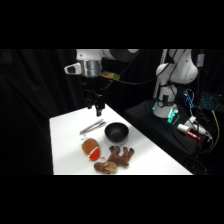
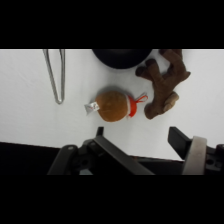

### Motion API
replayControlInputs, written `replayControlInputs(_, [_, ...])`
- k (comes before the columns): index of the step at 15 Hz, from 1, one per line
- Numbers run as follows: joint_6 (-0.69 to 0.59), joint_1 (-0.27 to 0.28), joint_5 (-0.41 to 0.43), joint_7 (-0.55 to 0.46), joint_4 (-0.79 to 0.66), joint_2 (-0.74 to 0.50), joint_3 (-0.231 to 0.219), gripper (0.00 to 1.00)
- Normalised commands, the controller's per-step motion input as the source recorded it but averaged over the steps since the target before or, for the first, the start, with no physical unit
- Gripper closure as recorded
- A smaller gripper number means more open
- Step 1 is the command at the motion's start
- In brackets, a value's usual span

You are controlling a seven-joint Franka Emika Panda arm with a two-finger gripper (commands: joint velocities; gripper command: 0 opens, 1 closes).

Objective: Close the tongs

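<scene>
I have the gripper (image 1: 96,109) hanging up high over the back of the worktop (image 1: 65,150), its fingers wide apart and holding nothing, so it can drop onto the tongs (image 1: 93,128) lying flat beside the black bowl (image 1: 116,132).

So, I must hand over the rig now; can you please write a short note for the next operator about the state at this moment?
Gripper: raised above the far end of the table, holding nothing; its fingers are wide open.
Tongs: flat on the table, just left of the black bowl. In the wrist view the two arms meet at one end and stand slightly apart at the other.
Other items: a round brown toy and a brown plush toy, both nearer the camera.
Done: nothing yet, tongs not touched.
Left: descend onto the tongs and press the arms together.
</scene>
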Motion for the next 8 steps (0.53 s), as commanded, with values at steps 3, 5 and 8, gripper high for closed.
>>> replayControlInputs(3, [0.12, -0.022, -0.097, 0.04, 0.09, 0.10, 0.001, 0.00])
replayControlInputs(5, [0.10, -0.067, -0.127, 0.00, 0.21, 0.17, -0.043, 0.00])
replayControlInputs(8, [0.07, -0.104, -0.125, -0.01, 0.28, 0.17, -0.076, 0.00])
